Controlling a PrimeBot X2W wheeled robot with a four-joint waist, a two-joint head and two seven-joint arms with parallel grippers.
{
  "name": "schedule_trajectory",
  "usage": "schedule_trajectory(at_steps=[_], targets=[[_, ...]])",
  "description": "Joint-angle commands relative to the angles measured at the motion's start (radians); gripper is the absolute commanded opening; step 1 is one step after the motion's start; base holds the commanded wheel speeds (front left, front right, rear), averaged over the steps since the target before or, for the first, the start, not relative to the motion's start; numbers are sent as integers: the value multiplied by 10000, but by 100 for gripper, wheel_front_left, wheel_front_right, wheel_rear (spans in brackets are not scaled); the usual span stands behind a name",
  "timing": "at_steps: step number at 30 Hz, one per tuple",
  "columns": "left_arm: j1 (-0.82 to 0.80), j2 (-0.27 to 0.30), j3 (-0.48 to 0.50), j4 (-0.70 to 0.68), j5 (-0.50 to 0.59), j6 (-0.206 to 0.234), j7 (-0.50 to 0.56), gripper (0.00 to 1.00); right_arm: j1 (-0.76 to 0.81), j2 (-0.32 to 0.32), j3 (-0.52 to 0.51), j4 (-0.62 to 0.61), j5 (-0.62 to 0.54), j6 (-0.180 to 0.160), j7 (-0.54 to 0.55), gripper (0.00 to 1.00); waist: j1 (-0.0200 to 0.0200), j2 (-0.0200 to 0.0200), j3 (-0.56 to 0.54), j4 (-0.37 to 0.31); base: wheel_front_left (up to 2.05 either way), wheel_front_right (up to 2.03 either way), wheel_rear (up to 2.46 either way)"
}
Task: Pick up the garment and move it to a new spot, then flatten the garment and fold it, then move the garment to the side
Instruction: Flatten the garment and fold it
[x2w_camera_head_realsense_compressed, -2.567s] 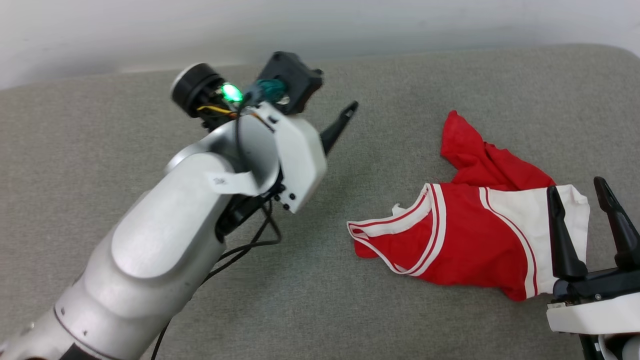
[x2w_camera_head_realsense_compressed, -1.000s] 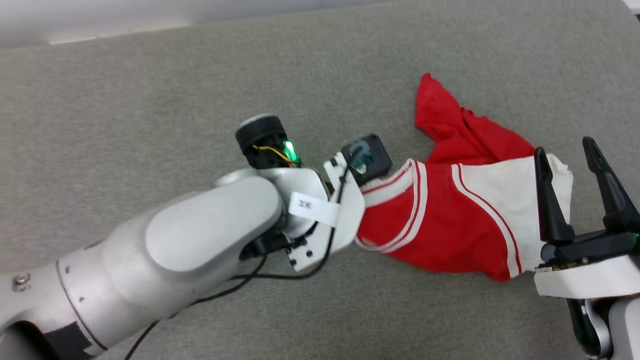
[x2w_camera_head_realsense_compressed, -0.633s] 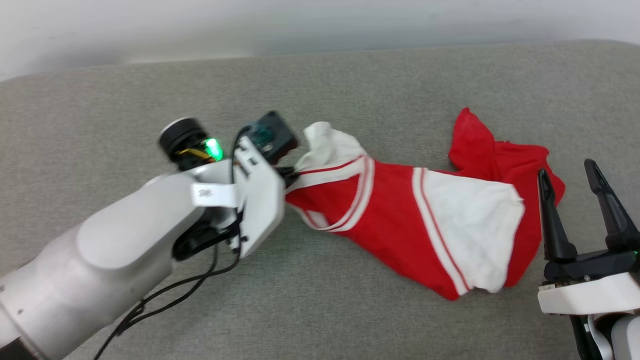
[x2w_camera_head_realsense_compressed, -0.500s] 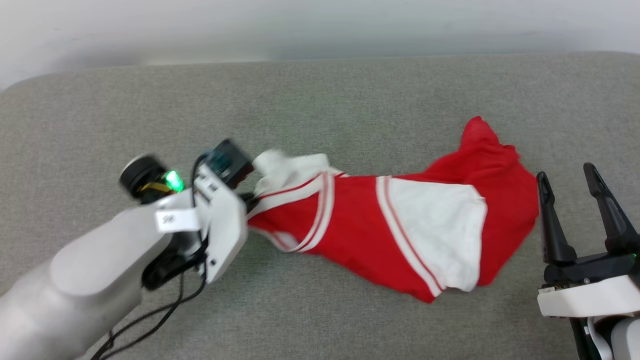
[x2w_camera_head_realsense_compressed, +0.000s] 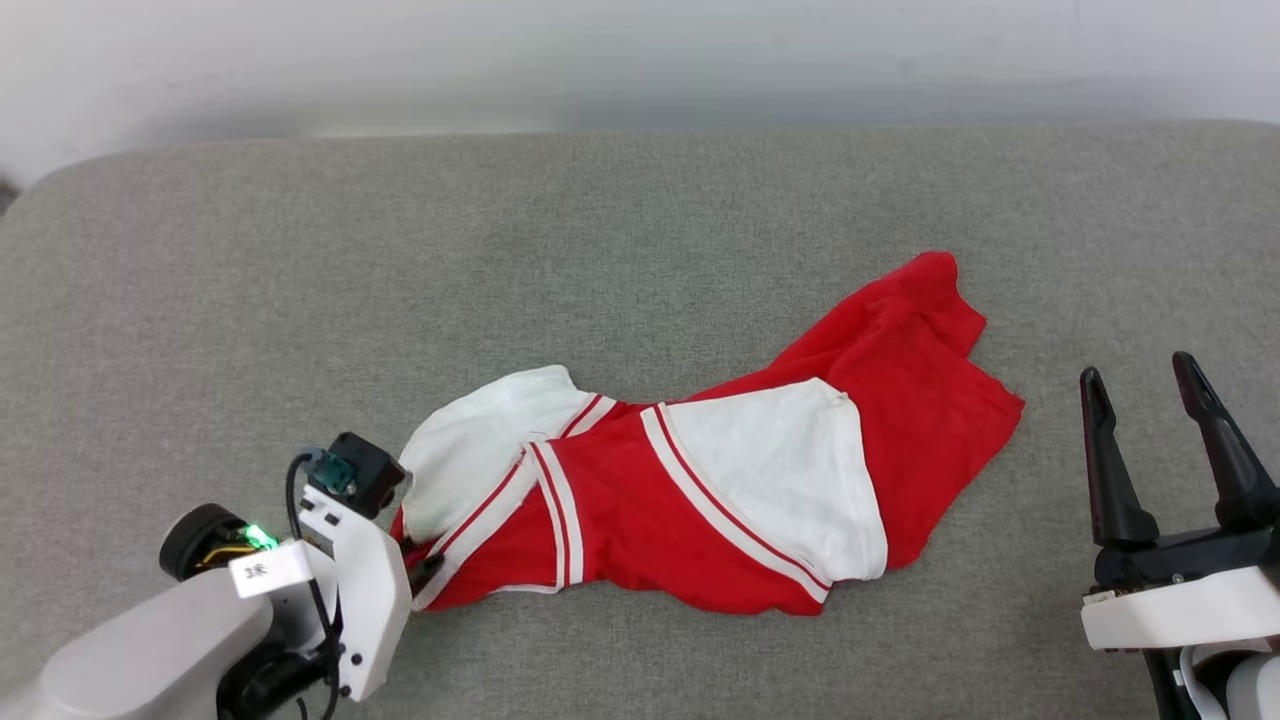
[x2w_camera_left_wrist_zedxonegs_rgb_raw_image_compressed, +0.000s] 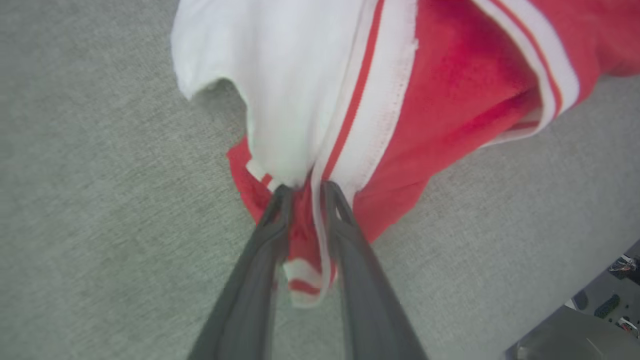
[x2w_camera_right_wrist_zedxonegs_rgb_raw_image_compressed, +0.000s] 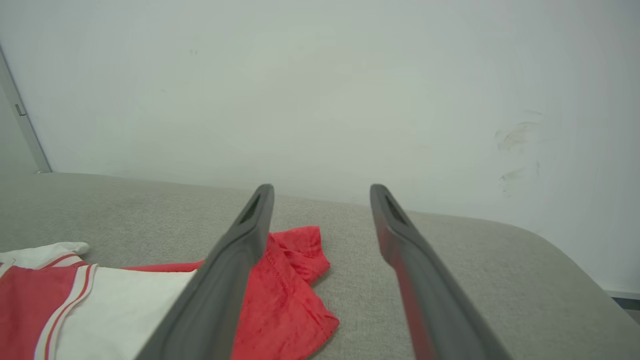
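Note:
The garment (x2w_camera_head_realsense_compressed: 720, 490) lies crumpled lengthwise on the grey padded surface (x2w_camera_head_realsense_compressed: 640, 220), white sleeves and striped trim up, red body trailing to the upper right. My left gripper (x2w_camera_head_realsense_compressed: 420, 572) is low at the garment's left end. In the left wrist view its fingers (x2w_camera_left_wrist_zedxonegs_rgb_raw_image_compressed: 306, 189) stand narrowly apart, with a fold of red cloth and white trim (x2w_camera_left_wrist_zedxonegs_rgb_raw_image_compressed: 450, 90) lying loosely between them. My right gripper (x2w_camera_head_realsense_compressed: 1138, 372) stands open and empty just right of the garment, clear of it. The right wrist view looks past those parted fingers (x2w_camera_right_wrist_zedxonegs_rgb_raw_image_compressed: 322, 189) at the garment's red hem (x2w_camera_right_wrist_zedxonegs_rgb_raw_image_compressed: 280, 300).
A pale wall (x2w_camera_head_realsense_compressed: 640, 60) runs along the surface's far edge. The surface's rounded corners show at the far left and right. In the left wrist view the surface's near edge (x2w_camera_left_wrist_zedxonegs_rgb_raw_image_compressed: 565, 325) drops off at the lower right.
My left arm has dragged the garment from the right toward the near left and lowered it onto the surface. Its fingers have parted slightly. The head camera has shifted; the right gripper stays open.

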Motion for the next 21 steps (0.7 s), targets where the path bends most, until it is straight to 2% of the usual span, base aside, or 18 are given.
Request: schedule_trajectory(at_steps=[1, 5, 11, 14, 21], targets=[[-185, 112, 115, -76, 72, 55, -77, 100, 138, 43, -28, 28, -6, -7, -19, 100, 0, 0, -104, 29, 0, 0, 0], [-737, 501, 405, -560, 189, 115, 44, 100, 173, 77, -64, 3, -4, -7, -19, 100, 0, 0, -269, 37, 0, 0, 0], [-2069, 1247, 869, -1447, 517, 209, 767, 100, 145, 134, -107, -79, 35, -7, -19, 100, 0, 0, -219, -43, 0, 0, 0], [-2677, 1278, 1059, -1583, 470, 221, 1257, 100, 11, 132, -79, -138, 58, -7, -19, 100, 0, 0, -32, -135, 0, 0, 0], [-3433, 1024, 993, -1024, 150, -142, 2469, 100, -339, 76, 64, -188, 24, -7, -19, 100, 0, 0, 473, -489, 0, 0, 0]])
